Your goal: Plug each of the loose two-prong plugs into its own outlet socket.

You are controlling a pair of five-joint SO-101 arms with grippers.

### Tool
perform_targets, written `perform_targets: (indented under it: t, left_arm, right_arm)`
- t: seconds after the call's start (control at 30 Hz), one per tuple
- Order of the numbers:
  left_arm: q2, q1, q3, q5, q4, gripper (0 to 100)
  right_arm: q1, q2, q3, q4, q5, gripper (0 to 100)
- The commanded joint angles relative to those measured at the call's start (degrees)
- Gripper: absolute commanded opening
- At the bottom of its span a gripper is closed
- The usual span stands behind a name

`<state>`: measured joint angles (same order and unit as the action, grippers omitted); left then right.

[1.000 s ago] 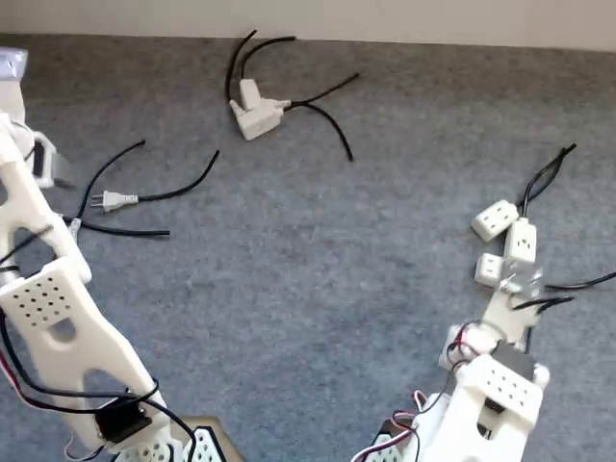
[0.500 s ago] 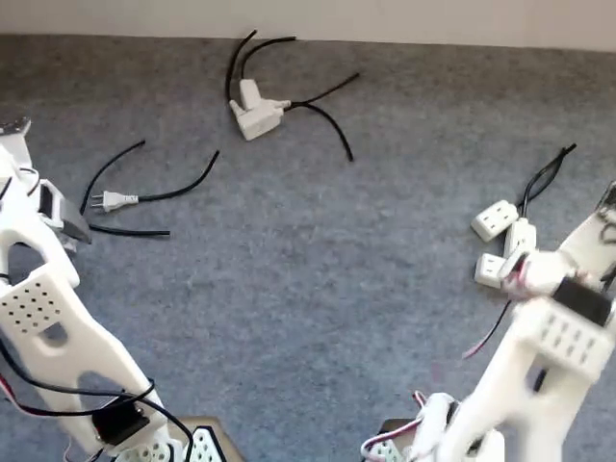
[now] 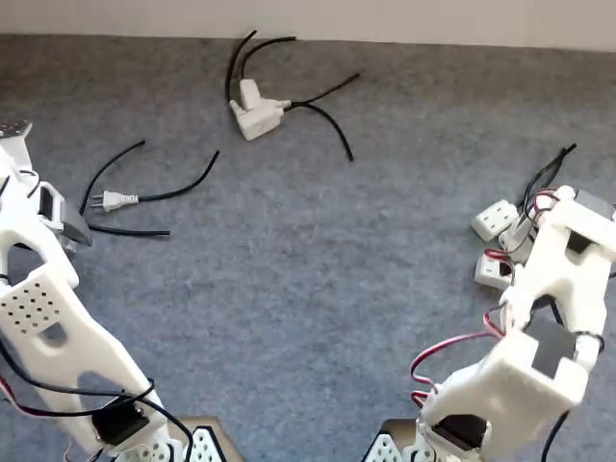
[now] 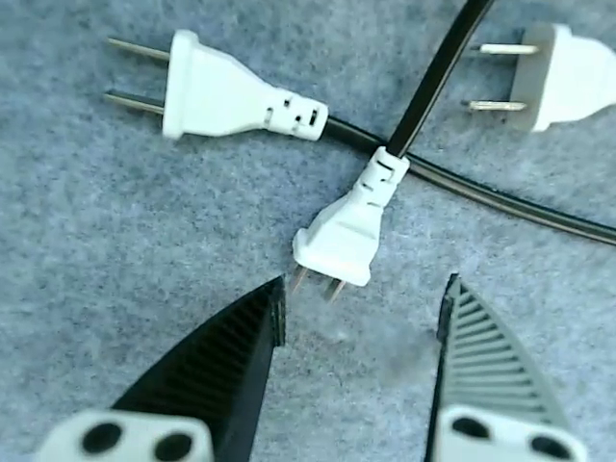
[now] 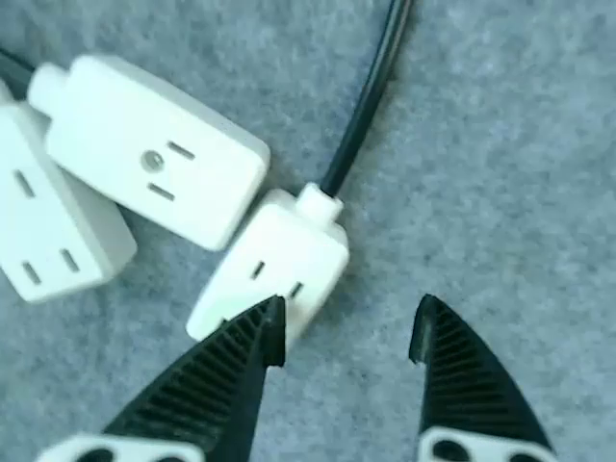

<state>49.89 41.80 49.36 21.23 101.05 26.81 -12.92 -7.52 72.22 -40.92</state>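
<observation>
As matters stand on the grey worktop (image 3: 385, 241), the task is barely begun. One white socket block (image 3: 256, 115) at the far side appears to have a plug seated in it, though from where I stand I cannot confirm the fit. By the left arm three plugs lie loose, with black cords (image 4: 433, 77) crossing among them: a long plug (image 4: 231, 96), a middle plug (image 4: 339, 236) and a third plug (image 4: 563, 63). By the right arm three outlet sockets lie with empty slots: the nearest socket (image 5: 274, 260), a larger socket (image 5: 149, 144) close beside it, and an outer socket (image 5: 48, 231). Judgement: three pairings are outstanding, and plugs and sockets lie well apart, at opposite sides of the worktop.

The left hand (image 4: 364, 298) is spread wide and holds nothing. It hangs low over the middle plug, whose prongs point toward the gap, just beside the dark fingertip; the plug body lies beyond the tips, not between them. The right hand (image 5: 348, 322) is likewise parted and empty. The nearest socket lies against one fingertip, offset to that side and not within the gap.
</observation>
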Motion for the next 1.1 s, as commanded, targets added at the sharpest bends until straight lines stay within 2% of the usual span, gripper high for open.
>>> perform_targets:
  t: [0.0,0.3,0.5,0.7,0.8,0.9,1.07]
  left_arm:
    - [-2.95,-0.04,0.48,-0.09,0.18,26]
    - [-2.95,0.04,0.48,-0.09,0.18,26]
    - [-2.95,-0.04,0.4,-0.09,0.18,26]
    - [-2.95,0.4,0.22,-0.09,0.18,26]
    - [-2.95,1.19,0.31,-0.09,0.18,26]
    - [-2.95,1.71,0.4,-0.09,0.18,26]
    - [-2.95,2.86,0.31,-0.09,0.18,26]
  right_arm:
    - [-2.33,-0.75,3.82,-3.3,-2.11,21.4]
    - [-3.12,-1.8,2.59,-11.12,-2.2,21.4]
    - [-3.47,-10.24,1.45,-13.41,-2.11,21.1]
    - [-4.09,-13.41,13.14,-0.04,-1.67,7.1]
    - [-7.08,-13.41,19.12,7.08,-1.58,7.6]
    - [-12.79,-13.32,25.19,13.85,-1.58,7.6]
    - [-27.3,-13.41,34.77,21.05,-1.76,7.6]
